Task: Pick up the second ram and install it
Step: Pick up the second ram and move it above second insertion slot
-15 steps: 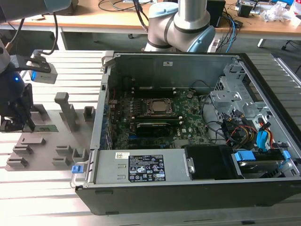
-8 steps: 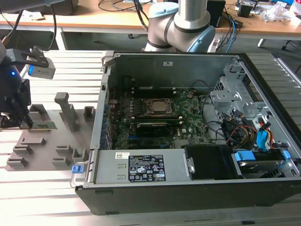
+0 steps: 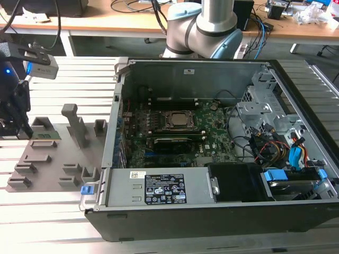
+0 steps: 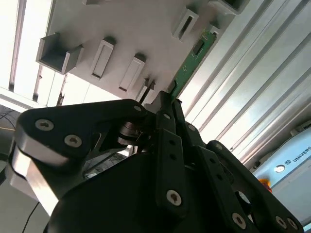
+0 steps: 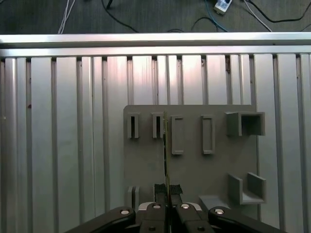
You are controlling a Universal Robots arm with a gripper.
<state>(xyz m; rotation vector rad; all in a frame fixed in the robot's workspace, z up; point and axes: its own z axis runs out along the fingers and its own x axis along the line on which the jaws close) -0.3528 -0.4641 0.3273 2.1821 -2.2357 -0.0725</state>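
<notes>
item: second ram (image 5: 166, 145), thin green stick seen edge-on, above the grey holder tray (image 5: 218, 165) between two of its slots. gripper (image 5: 168, 190): clenched on the stick's near end. handling: the pick-up is best raised straight and untwisted, clear of the slot walls.

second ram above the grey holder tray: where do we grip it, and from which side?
Pinch the second ram across its two flat faces at the upper long edge, coming straight down from above. It is held on edge above the holder tray like a thin blade, so that edge looks the most accessible. The gripper sits this way, closed on the stick.
</notes>
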